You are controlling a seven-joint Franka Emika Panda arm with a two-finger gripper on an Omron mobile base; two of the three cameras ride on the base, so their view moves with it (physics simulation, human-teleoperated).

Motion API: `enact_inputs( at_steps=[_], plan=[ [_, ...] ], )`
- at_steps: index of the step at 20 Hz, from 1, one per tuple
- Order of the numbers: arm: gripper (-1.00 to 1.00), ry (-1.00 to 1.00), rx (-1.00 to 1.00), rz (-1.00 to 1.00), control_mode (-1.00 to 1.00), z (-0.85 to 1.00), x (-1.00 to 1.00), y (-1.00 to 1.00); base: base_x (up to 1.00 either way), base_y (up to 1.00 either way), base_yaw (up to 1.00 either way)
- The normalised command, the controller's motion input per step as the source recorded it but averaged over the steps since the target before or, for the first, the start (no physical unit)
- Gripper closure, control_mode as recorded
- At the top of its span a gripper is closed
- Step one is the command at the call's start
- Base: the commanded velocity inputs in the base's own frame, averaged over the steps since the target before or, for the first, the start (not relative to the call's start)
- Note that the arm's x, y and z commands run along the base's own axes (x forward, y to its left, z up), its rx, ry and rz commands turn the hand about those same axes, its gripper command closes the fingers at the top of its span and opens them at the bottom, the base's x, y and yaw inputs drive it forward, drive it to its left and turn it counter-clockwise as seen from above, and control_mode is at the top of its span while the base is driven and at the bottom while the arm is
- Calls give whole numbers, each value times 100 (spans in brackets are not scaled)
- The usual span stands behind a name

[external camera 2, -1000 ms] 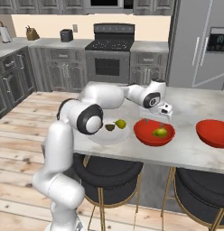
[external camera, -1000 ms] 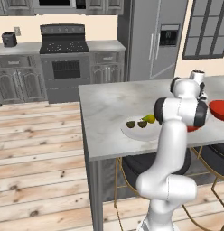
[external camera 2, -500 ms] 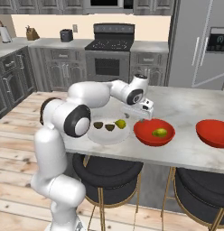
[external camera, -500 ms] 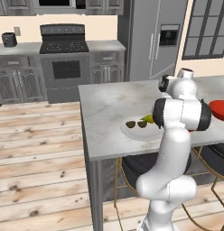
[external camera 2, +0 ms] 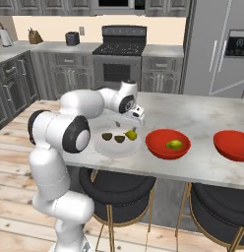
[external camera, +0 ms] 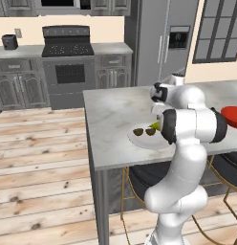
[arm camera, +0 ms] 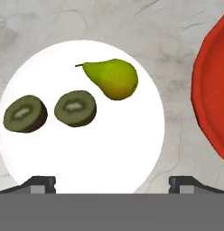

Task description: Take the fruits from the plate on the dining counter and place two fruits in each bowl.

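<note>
On the dining counter (external camera 2: 202, 118) a white plate (arm camera: 82, 153) carries a yellow-green pear (arm camera: 111, 79) and two dark brown-olive halved fruits (arm camera: 75, 107) (arm camera: 24, 113). My gripper (arm camera: 111, 182) hangs open and empty above the plate's near edge, its fingertips (arm camera: 39, 182) set wide apart. From the right base view the gripper (external camera 2: 135, 120) hovers just above the pear (external camera 2: 131, 134) on the plate (external camera 2: 102, 146). The nearer red bowl (external camera 2: 158, 147) holds one pear (external camera 2: 173, 144). A second red bowl (external camera 2: 233, 144) stands further right and looks empty.
The near bowl's rim (arm camera: 213, 90) lies close beside the plate. In the left base view my own arm covers part of the plate (external camera: 139, 141). Stools stand under the counter's front edge. A stove (external camera 2: 119, 54) and fridge line the far wall.
The hand has swung from over the nearer red bowl back to above the plate. A pear lies in that bowl throughout.
</note>
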Motion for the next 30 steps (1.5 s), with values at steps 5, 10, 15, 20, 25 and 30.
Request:
enact_inputs(
  at_steps=[5, 10, 15, 20, 25, 30],
  plan=[
    [-100, 0, -10, 0, -100, -15, 26, 0, 0, 0, 0],
    [-100, 5, 1, -8, -100, -40, 0, 42, 0, 0, 0],
    [-100, 0, 22, -22, -100, -14, 14, 0, 0, 0, 0],
    [-100, 0, 5, -19, -100, -24, 18, 0, 0, 0, 0],
    [-100, 0, 0, -11, -100, -30, 16, 16, 0, 0, 0],
    [-100, 0, 0, -6, -100, -32, 20, 19, 0, 0, 0]
  ],
)
